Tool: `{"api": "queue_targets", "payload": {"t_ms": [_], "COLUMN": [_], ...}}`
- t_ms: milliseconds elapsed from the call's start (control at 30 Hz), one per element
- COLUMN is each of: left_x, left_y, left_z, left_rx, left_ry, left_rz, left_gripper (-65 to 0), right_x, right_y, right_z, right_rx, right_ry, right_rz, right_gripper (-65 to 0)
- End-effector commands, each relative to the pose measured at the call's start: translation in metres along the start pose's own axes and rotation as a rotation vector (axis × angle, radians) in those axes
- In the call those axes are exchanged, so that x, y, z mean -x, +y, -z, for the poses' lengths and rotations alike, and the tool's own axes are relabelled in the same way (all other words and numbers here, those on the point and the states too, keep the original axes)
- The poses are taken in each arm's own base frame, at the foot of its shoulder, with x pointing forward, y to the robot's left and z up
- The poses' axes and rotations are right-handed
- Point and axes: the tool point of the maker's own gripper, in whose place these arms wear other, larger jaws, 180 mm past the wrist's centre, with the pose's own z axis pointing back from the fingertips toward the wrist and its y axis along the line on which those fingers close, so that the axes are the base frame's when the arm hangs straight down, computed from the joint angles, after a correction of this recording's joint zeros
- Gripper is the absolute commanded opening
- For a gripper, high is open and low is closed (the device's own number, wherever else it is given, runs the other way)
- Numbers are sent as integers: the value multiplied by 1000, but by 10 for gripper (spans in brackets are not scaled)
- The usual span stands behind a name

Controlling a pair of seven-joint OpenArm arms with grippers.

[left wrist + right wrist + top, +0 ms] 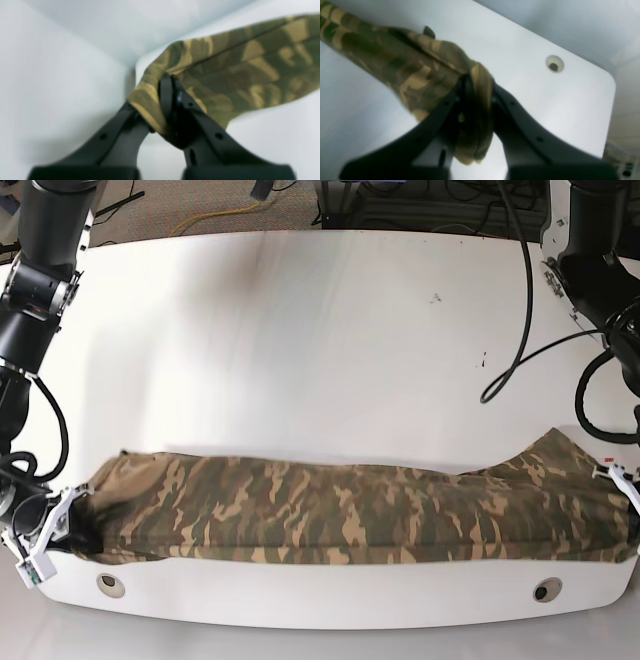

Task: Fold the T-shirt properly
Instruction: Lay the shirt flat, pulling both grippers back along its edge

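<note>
Now both claws, left claw (172,82) and right claw (476,80), each clamped on the T-shirt (340,515).

Robotics lab bench, not a home.
White table (320,330) with rounded corners and grommet holes (547,590) near its front edge, black robot arms (40,260) mounted at both sides, loose black cables (520,330) draped over the top, more cabling on carpet (180,210) behind.
</note>
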Motion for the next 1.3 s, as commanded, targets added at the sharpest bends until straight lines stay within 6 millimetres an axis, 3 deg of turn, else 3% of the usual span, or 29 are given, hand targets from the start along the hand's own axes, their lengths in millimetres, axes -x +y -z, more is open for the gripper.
{"api": "queue_targets", "payload": {"t_ms": [0, 267, 600, 900, 1267], "left_x": [22, 107, 193, 235, 269], "left_y": [5, -54, -95, -112, -117], "left_z": [-6, -11, -45, -72, -97], "left_rx": [-38, 107, 222, 291, 325], "left_ry": [62, 268, 479, 576, 680], "left_rz": [11, 28, 46, 90, 105], "left_gripper": [-650, -650, -650, -592, -587], "right_x": [22, 100, 182, 229, 270], "right_y": [-9, 28, 73, 95, 114], "right_z": [-13, -18, -34, -48, -66], "right_rx": [64, 34, -56, -89, -114], "right_ry": [33, 135, 241, 352, 461], "right_rz": [10, 64, 198, 241, 275], "right_gripper": [-609, -609, -609, -609, -607]}}
